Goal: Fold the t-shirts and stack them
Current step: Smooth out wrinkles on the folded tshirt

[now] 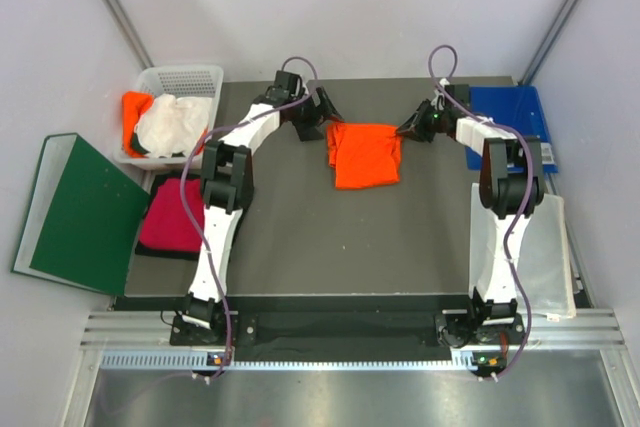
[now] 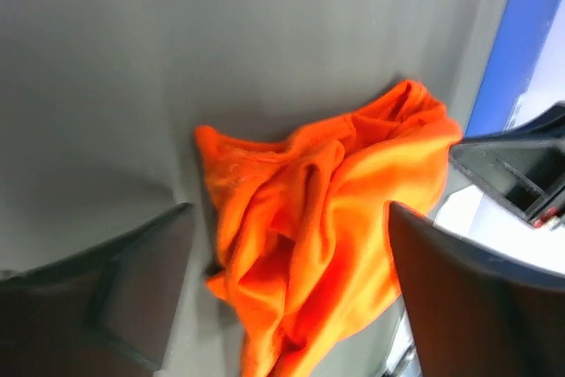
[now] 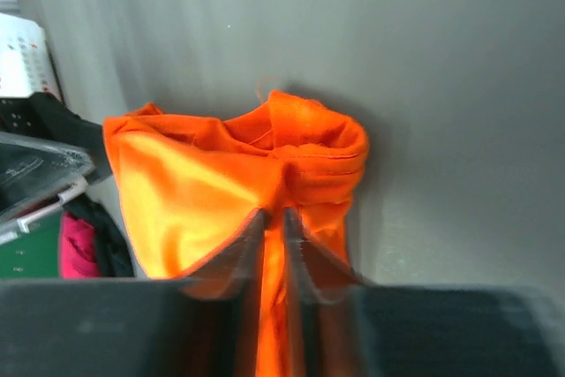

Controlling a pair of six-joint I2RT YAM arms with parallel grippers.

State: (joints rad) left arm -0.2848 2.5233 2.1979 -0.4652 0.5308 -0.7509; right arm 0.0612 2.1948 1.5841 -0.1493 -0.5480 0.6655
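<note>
A bright orange t-shirt (image 1: 365, 155) lies bunched and partly folded on the grey table at the back middle. My right gripper (image 1: 409, 128) is at its right back corner. In the right wrist view the right gripper (image 3: 275, 215) is shut, with a fold of the orange t-shirt (image 3: 203, 183) pinched between its fingertips. My left gripper (image 1: 323, 119) is at the shirt's left back corner. In the left wrist view the left gripper (image 2: 291, 218) is wide open, and the crumpled orange shirt (image 2: 327, 218) lies below and between the jaws, not gripped.
A white basket (image 1: 186, 79) at the back left holds a white shirt (image 1: 172, 124) and an orange one (image 1: 134, 110). A magenta shirt (image 1: 173, 213) lies on a black one (image 1: 166, 250) at the left edge, beside a green binder (image 1: 75, 212). A blue bin (image 1: 513, 113) is at the back right.
</note>
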